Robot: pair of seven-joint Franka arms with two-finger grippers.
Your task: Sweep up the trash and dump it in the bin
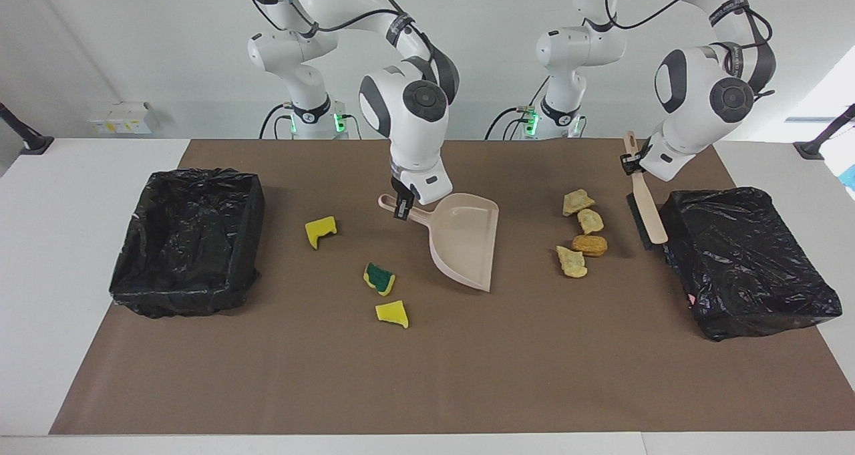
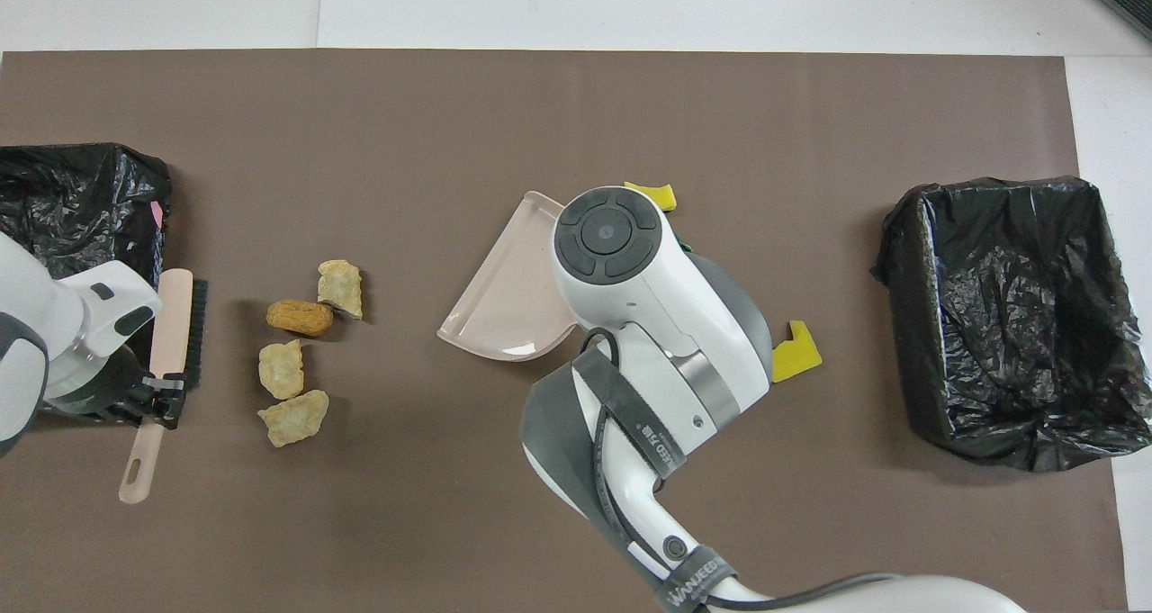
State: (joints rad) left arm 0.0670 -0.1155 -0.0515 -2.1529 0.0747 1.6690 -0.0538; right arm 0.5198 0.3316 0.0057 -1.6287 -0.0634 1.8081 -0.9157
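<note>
facing view: the right gripper, just left of the frame's middle, is clenched on the handle of the beige dustpan, whose open mouth faces the right of the frame, toward the four tan bread-like chunks. those lie on the brown tabletop right of centre, well apart from the pan. the three yellow sponge pieces sit lower left of the pan, outside it. at upper right the left gripper is clenched on the handle of the hand brush, bristles down, between the chunks and the black-lined bin at the right edge. a second bin stands at the left edge.

overhead view: the chunks lie at left centre, the brush just left of them, the pan in the middle with its mouth toward them. the right arm's wrist hides most of the green-faced sponge; the other two peek out, one above it and one at right.

judgement: the step in hand is lining up pan and brush on either side of the chunks; no trash is in either bin yet. next, the pan lip should sit flat beside the chunks, and the brush should push them toward it.
</note>
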